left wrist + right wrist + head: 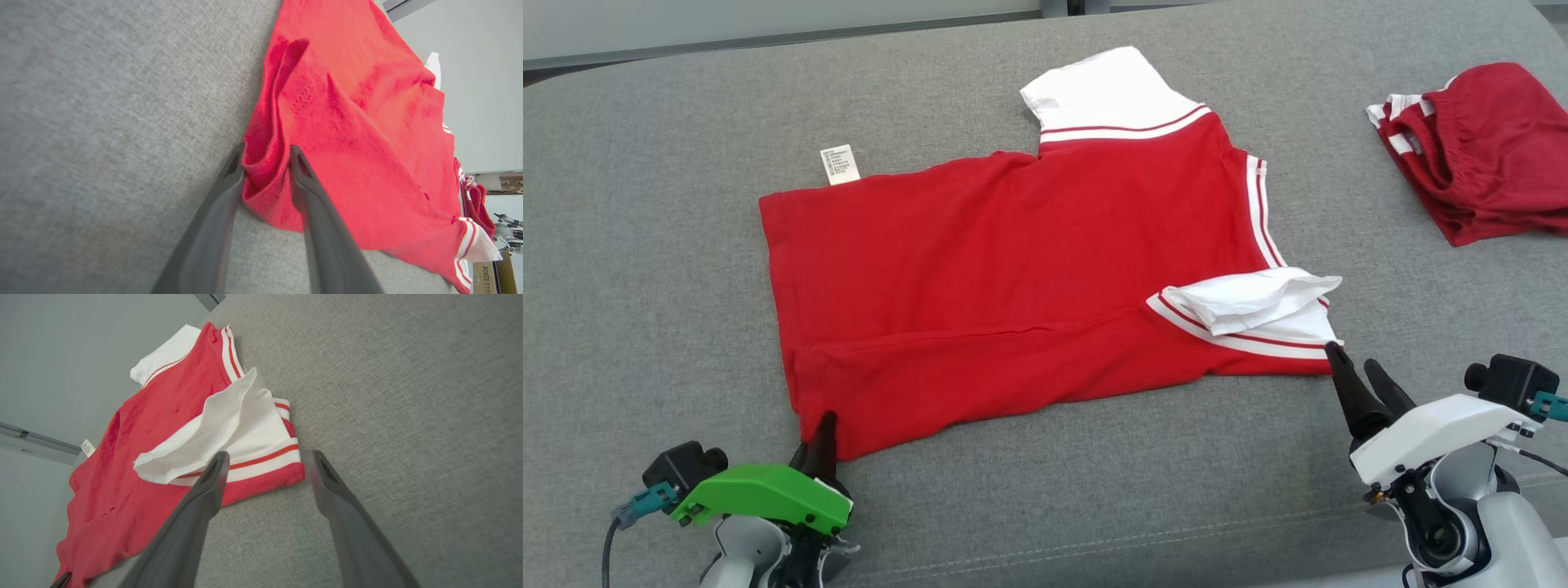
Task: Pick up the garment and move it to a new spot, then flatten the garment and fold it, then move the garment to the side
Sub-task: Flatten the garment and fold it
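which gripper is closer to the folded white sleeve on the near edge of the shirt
Right. The right gripper has a fingertip at the corner of the white sleeve; the left gripper is at the red shirt hem corner, the other end.

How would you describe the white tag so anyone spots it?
On the grey cushion, find the red shirt spread in the middle. A white label sticks out past its far left corner. Unlike the white sleeves, it is tiny, rectangular and printed.
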Available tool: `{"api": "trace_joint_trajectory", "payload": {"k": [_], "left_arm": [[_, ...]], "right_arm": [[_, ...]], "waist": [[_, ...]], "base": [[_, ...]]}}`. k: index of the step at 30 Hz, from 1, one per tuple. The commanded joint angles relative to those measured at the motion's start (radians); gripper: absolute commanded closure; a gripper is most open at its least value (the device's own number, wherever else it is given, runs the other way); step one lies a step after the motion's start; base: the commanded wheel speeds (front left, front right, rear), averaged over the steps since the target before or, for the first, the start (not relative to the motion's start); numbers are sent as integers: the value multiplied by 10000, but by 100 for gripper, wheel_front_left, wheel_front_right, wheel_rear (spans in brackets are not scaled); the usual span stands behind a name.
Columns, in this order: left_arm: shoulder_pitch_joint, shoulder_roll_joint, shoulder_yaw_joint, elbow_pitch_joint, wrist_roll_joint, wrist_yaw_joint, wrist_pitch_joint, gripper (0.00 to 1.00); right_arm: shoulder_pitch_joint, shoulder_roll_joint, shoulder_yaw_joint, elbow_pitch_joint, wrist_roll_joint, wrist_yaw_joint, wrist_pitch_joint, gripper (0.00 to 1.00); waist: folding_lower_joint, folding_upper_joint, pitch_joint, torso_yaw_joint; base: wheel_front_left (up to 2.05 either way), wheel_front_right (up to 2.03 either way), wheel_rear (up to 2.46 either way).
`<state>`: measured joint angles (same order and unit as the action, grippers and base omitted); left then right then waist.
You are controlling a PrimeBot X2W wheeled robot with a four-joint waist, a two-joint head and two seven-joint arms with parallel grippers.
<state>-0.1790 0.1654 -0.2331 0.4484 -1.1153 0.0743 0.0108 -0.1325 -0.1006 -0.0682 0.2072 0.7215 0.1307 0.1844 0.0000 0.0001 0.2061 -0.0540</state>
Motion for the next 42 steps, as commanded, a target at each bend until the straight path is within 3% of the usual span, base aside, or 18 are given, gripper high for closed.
{"api": "trace_joint_trajectory", "payload": {"k": [1, 9, 21, 28, 29, 32, 33, 42], "left_arm": [[-138, -59, -105, 177, 142, -122, -25, 98], [-200, 56, -284, -191, 441, -519, -413, 100], [-33, 25, -515, -977, 654, -321, -417, 100], [-118, 88, -521, -1176, 695, -221, -387, 100], [-131, 97, -529, -1192, 706, -208, -389, 100], [-182, 118, -554, -1263, 747, -203, -409, 100], [-194, 129, -557, -1292, 759, -211, -424, 100], [-289, 333, -469, -1939, 833, -312, -554, 100]], "right_arm": [[-148, -8, 81, 90, -18, -2, -13, 0], [-425, -194, 269, 659, -130, -2, -202, 0], [-964, -425, 389, 1756, -228, -2, -395, 0], [-1757, -450, 744, 3106, 173, -4, -367, 0], [-1860, -465, 838, 3231, 234, -5, -387, 44], [-2071, -554, 1194, 3415, 507, -4, -448, 96], [-2136, -590, 1271, 3423, 608, -4, -468, 100], [-2436, -1405, 1518, 2711, 1595, -2, -134, 100]], "waist": [[0, -1, 75, 18], [0, -1, 224, 229], [0, -1, 337, 571], [0, -1, 436, 654], [0, -1, 437, 662], [0, -1, 418, 695], [0, -1, 406, 699], [0, -1, 242, 619]], "base": [[0, 0, 0], [0, 0, 0], [0, 0, 0], [0, 0, 0], [0, 0, 0], [0, 0, 0], [0, 0, 0], [0, 0, 0]]}}
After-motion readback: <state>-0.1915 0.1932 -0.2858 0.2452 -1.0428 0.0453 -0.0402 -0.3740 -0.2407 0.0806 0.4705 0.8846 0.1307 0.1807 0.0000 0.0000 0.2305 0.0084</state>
